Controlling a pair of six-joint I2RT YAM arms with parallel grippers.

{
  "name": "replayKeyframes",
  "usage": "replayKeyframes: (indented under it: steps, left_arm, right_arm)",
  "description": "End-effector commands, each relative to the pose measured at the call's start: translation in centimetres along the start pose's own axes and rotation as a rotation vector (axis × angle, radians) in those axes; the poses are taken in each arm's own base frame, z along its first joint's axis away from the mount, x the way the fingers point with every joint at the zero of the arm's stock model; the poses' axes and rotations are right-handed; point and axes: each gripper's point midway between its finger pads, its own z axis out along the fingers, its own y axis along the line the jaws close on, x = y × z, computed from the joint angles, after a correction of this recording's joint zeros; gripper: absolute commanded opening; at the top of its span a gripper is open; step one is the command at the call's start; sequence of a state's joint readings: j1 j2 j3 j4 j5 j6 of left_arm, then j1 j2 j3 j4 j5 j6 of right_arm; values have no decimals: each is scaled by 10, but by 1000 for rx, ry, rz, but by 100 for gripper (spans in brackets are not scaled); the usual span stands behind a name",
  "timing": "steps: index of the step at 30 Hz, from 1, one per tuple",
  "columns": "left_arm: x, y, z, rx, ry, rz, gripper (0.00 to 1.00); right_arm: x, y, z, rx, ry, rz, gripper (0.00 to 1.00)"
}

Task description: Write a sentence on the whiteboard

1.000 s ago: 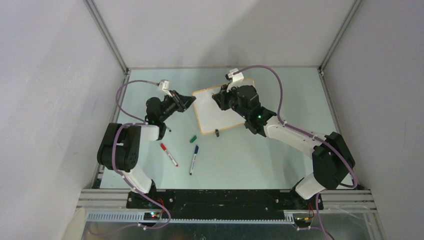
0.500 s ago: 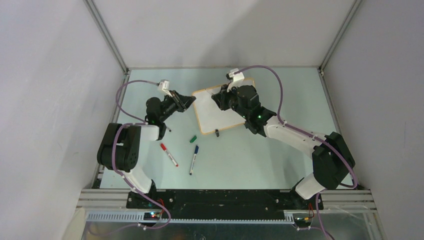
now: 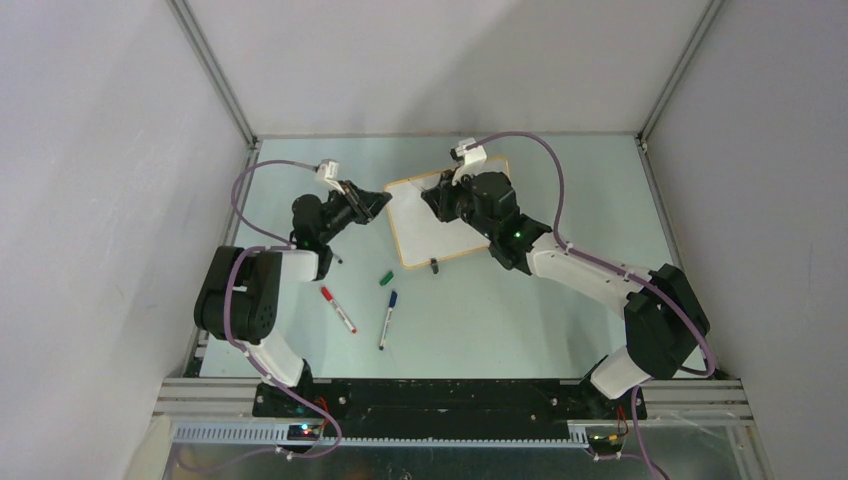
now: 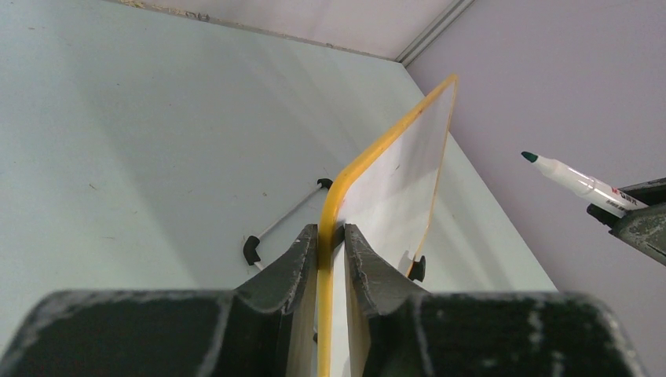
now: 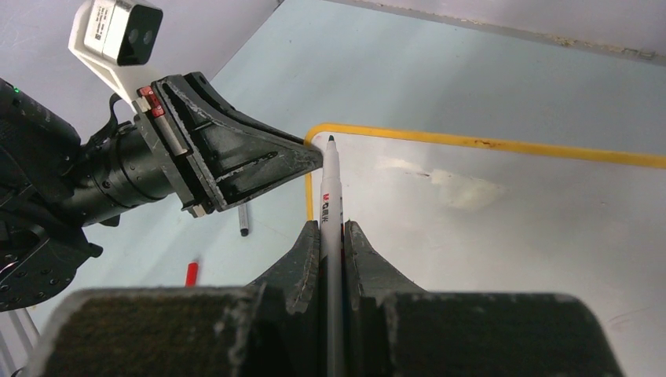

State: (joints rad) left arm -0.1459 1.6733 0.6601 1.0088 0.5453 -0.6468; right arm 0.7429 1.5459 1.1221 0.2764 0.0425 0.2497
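Note:
The whiteboard [image 3: 435, 225] with its orange frame lies at the back middle of the table; no green writing shows on it. My left gripper [image 3: 382, 200] is shut on its left corner, the frame [image 4: 331, 228] pinched between both fingers. My right gripper [image 3: 437, 200] is shut on an uncapped green marker [image 5: 328, 206], whose tip hovers over the board's top left corner [image 5: 314, 129], next to the left gripper [image 5: 310, 157]. In the left wrist view the marker [image 4: 569, 179] is off the board's surface. The board [image 5: 503, 212] shows only a faint smudge.
On the table in front of the board lie a green cap [image 3: 385, 278], a blue marker [image 3: 387, 318], a red marker [image 3: 338, 309] and a dark marker [image 3: 336, 258]. The board's black clip foot [image 3: 434, 266] sits at its near edge. Walls enclose the table.
The right gripper with the marker has edged very slightly left. The left gripper and the board have not moved.

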Motion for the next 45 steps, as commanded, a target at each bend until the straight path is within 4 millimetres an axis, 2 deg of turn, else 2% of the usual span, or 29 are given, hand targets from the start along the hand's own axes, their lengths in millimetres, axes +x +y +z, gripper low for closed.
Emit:
replayKeyframes:
  steps: [1,26,45]
  left_arm:
    - [-18,-16,-2,39,-57,64,22]
    - [-18,-17,-2,41,-56,67,21]
    - [-17,-17,-2,41,-55,68,21]
  right_arm:
    - [-13,6,4,-1,-51,-22,0]
    - [21,16,37,56,120,-165,0]
    - [27,14,45,86,125,-188,0]
